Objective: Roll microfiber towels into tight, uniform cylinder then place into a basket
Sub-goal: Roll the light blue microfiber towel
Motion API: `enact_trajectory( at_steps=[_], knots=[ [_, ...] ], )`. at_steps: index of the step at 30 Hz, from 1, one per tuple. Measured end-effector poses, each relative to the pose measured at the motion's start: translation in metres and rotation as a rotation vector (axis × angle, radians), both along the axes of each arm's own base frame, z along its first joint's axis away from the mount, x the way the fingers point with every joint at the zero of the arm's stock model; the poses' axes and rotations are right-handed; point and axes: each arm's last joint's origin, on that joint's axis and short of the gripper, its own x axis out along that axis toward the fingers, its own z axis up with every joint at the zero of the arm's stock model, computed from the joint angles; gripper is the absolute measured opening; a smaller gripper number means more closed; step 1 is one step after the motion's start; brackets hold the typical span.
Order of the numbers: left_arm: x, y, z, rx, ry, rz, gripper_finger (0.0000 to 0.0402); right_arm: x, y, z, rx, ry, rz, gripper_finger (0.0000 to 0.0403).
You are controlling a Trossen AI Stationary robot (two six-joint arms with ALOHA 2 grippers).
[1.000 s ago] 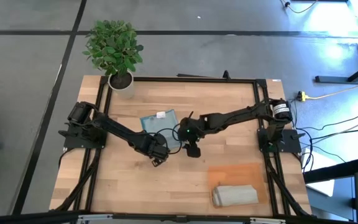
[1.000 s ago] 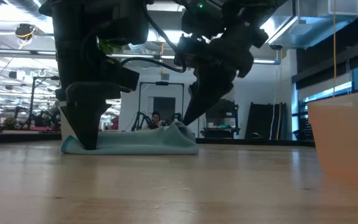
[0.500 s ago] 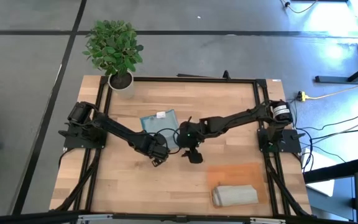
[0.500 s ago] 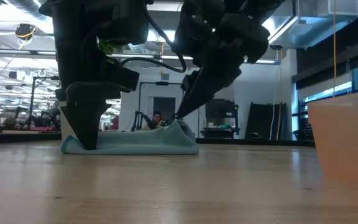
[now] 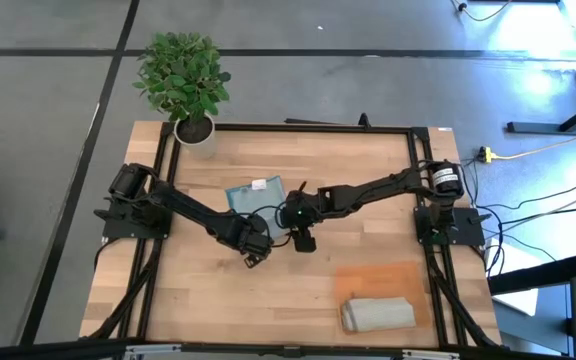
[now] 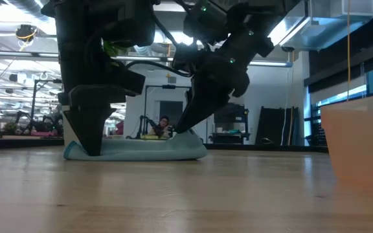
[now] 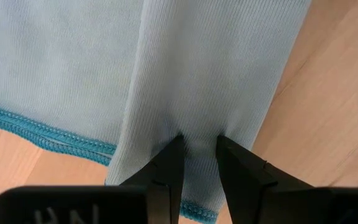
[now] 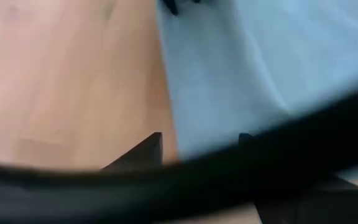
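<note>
Robotics lab or industrial workshop. Evidence: wood table in black metal frame, set on grey concrete floor with taped lines; cables trailing to equipment at side; open hall behind with overhead ducts, strip lighting, racks, seated person.

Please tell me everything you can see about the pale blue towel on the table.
The pale blue towel is a soft, finely ribbed cloth with a teal stitched hem and a small white label. It lies on the wooden table, near the middle, partly folded over itself, not yet rolled. The left tool rests on a fold at its near edge. The right tool reaches down to its other end, where the cloth rises slightly.
</note>
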Motion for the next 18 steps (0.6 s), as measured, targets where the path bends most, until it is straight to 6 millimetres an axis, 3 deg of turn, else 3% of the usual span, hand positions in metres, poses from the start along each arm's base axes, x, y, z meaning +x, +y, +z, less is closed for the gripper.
enact_trajectory(
  at_steps=[18],
  knots=[
    [0.000, 0.000, 0.000, -0.007, 0.001, 0.000, 0.0089, -0.004, -0.028, -0.003, -0.038, 0.047, -0.109, 0.0210]
  ],
)
